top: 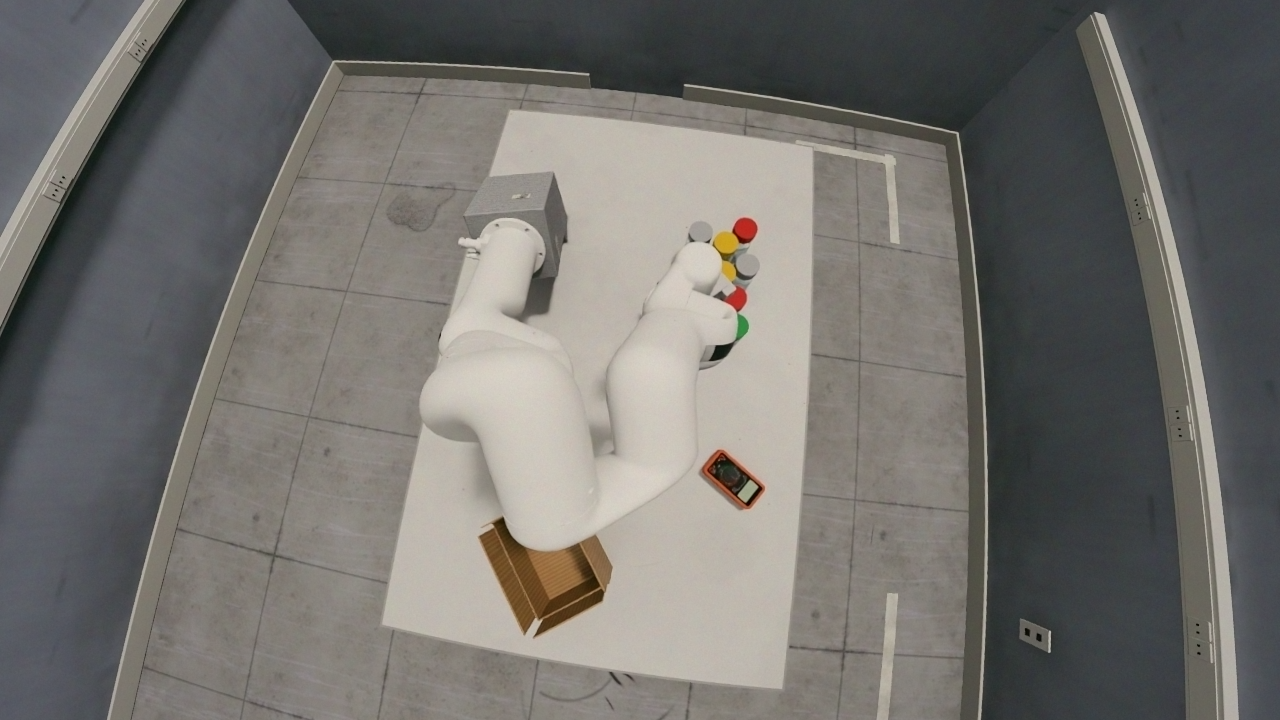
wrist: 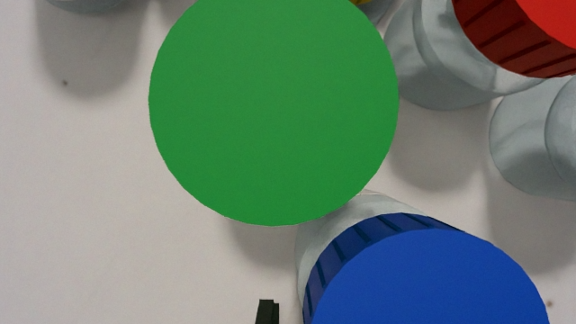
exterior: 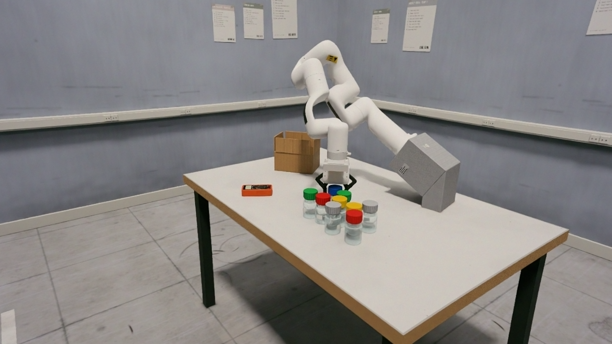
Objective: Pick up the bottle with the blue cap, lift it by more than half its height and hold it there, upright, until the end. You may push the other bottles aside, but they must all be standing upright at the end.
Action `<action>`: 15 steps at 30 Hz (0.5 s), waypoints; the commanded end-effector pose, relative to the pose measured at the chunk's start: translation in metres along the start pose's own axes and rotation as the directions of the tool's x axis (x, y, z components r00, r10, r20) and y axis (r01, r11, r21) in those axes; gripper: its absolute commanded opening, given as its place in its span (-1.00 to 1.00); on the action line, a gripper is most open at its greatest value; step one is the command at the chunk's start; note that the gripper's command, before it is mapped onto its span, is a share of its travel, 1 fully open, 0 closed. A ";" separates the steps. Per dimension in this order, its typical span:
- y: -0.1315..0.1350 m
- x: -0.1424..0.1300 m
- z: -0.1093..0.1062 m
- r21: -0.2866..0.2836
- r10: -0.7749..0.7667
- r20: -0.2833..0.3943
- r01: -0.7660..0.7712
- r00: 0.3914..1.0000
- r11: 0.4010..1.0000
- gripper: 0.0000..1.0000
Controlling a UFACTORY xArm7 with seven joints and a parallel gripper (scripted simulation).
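Between the open tool's [exterior: 335, 187] fingers, blue-capped bottle [exterior: 334, 188], untouched, upright

Top looks straight down, exterior sideways, wrist closely downward; all share the bottles [exterior: 338, 211].

The bench [exterior: 428, 256] was white on top with a cork-brown edge and black legs. The bottles were clear, pale glass with ribbed caps: one blue cap [exterior: 334, 188], two green caps [exterior: 310, 193], two red caps [exterior: 354, 216], two yellow caps [exterior: 339, 200] and two grey caps [exterior: 332, 207]. The arm [exterior: 342, 102] was white, with a small yellow label near its top joint, and the gripper [exterior: 335, 185] had black fingers. The mounting block [exterior: 428, 171] was speckled grey. The cardboard box [exterior: 295, 151] was corrugated brown. The handheld meter [top: 733, 480] was orange with a dark face.
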State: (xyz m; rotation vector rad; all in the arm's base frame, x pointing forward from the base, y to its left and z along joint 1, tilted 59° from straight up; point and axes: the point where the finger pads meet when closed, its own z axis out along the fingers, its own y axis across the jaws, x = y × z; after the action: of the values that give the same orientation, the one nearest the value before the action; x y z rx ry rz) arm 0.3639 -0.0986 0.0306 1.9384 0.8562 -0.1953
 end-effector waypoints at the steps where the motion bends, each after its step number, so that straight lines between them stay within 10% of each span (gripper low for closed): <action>1: 0.000 0.002 0.001 -0.001 -0.001 -0.003 0.001 1.000 1.000 0.58; 15: 0.000 0.006 -0.001 -0.001 -0.001 -0.003 0.001 1.000 1.000 0.58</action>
State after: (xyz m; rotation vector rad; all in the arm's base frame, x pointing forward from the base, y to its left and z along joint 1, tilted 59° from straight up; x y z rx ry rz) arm 0.3660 -0.0969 0.0295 1.9385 0.8563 -0.1953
